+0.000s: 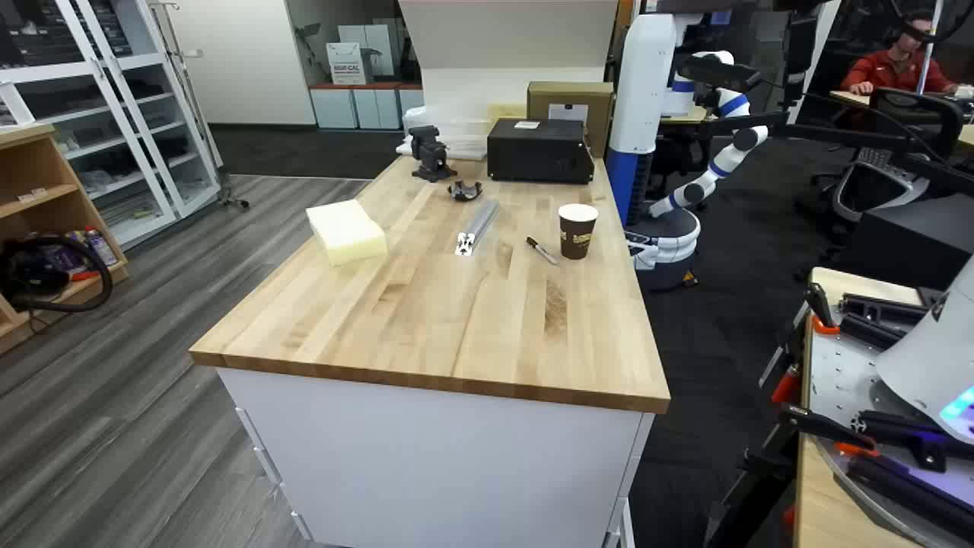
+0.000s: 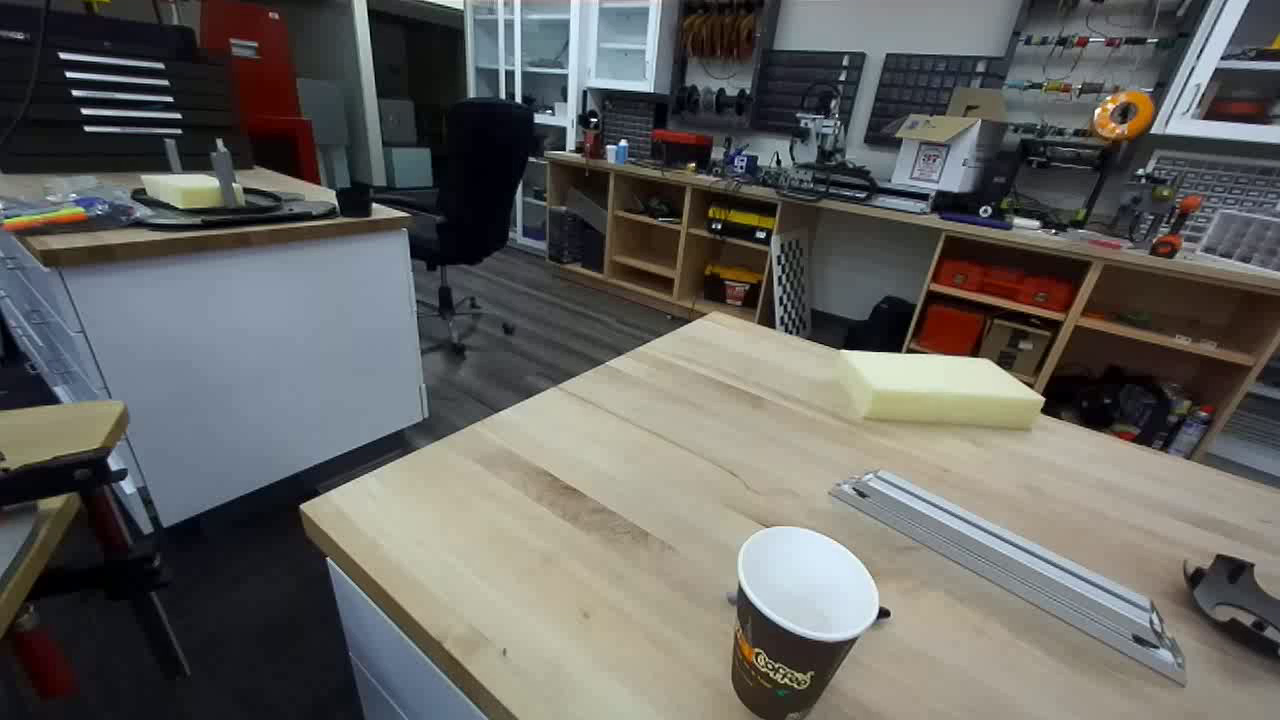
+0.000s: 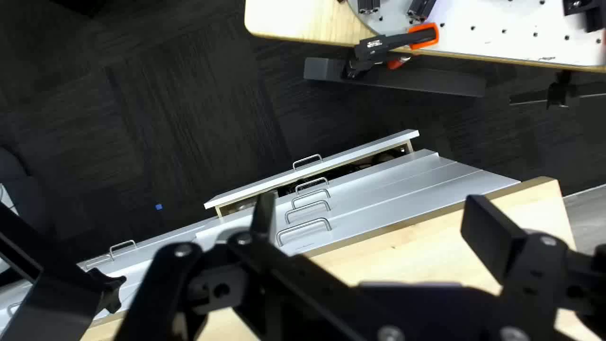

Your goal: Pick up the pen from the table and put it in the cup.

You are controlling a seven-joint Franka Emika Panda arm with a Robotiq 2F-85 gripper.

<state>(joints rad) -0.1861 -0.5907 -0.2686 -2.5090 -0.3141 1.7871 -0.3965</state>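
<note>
The pen (image 1: 541, 250) is a short dark marker with a grey part, lying flat on the wooden table (image 1: 426, 327). The cup (image 1: 577, 237) is a dark brown paper coffee cup with a white rim and inside. It stands upright just beside the pen, and its visible inside is white and bare. In an exterior view the cup (image 2: 785, 670) hides most of the pen, whose dark end (image 2: 884, 613) sticks out behind it. In the wrist view my gripper (image 3: 376, 227) is open and empty, fingers wide apart, above the table's edge. Pen and cup are out of the wrist view.
A pale yellow foam block (image 1: 346, 232), a silvery aluminium bar (image 1: 479, 223) and a black curved part (image 1: 464, 190) lie on the table. A black box (image 1: 540, 152) stands farther back. Drawers with metal handles (image 3: 305, 229), one partly open, lie below the edge.
</note>
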